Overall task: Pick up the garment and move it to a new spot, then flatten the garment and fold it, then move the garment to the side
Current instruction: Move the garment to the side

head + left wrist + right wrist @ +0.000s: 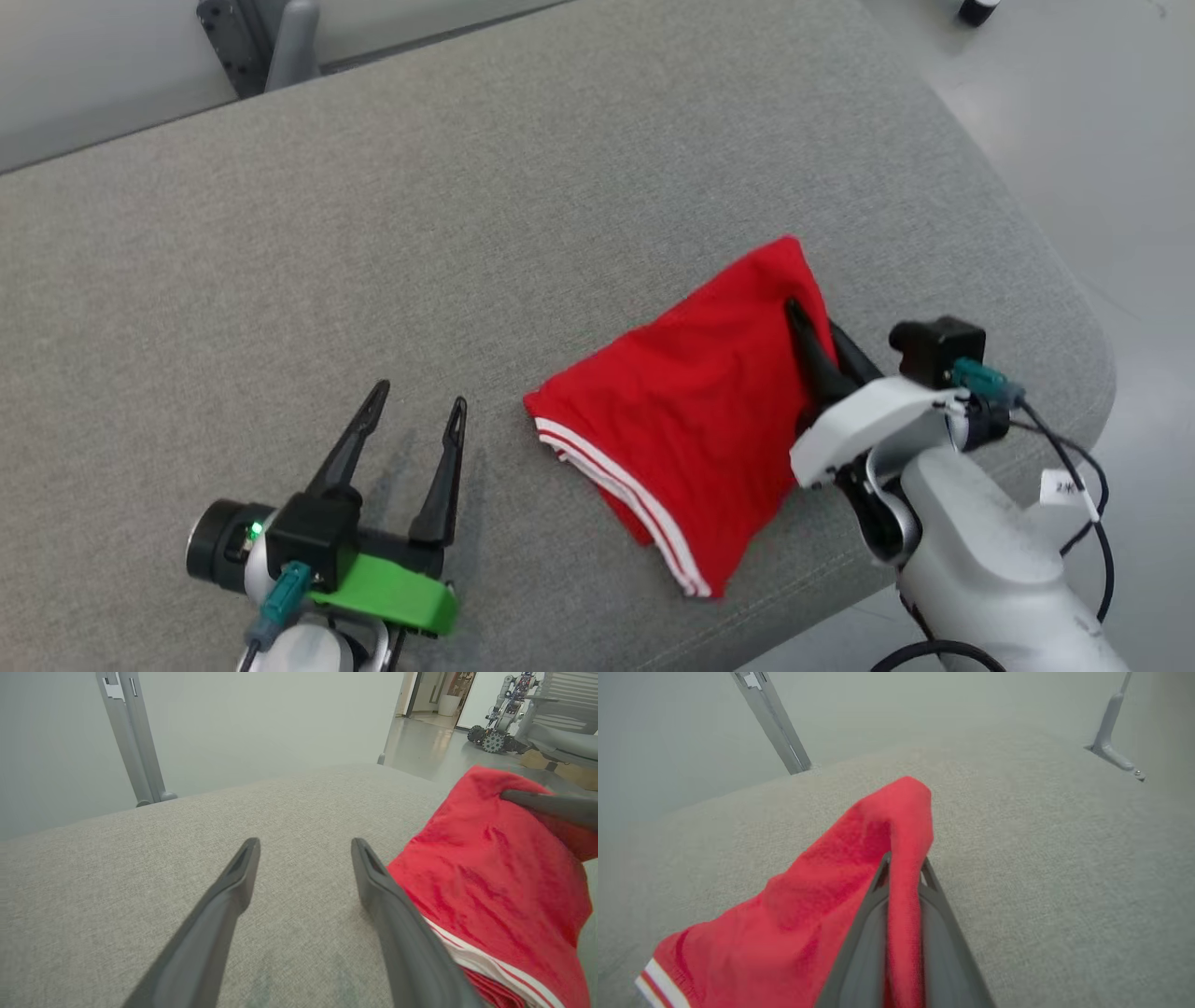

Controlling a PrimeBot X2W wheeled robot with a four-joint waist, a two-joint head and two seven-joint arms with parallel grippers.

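Head view: red garment (691, 420) lies folded in a rough rectangle on the grey upholstered cushion (467, 233), toward the cushion's right side, near its front edge. White-striped hem (616, 485) runs along the garment's left-front edge, facing my left arm.

Right gripper (810, 322) is clamped on the garment's right edge. One dark finger lies on top of the cloth and the other sits beneath it. Right wrist view confirms this: a ridge of red fabric (808, 896) is pinched between the two fingers (903, 863) and stands up past the tips, lifted off the cushion there.

Left gripper (419, 394) is just left of the garment, fingers spread apart, holding nothing. In the left wrist view the fingers (306, 842) point across bare cushion. The garment (490, 877) is beside the right-hand finger; I cannot tell whether they touch. One right-gripper finger (546, 805) lies on the cloth's far corner.

A grey metal post (289, 37) stands beyond the cushion's far edge. A small wheeled machine (504, 709) is visible far off on the floor.
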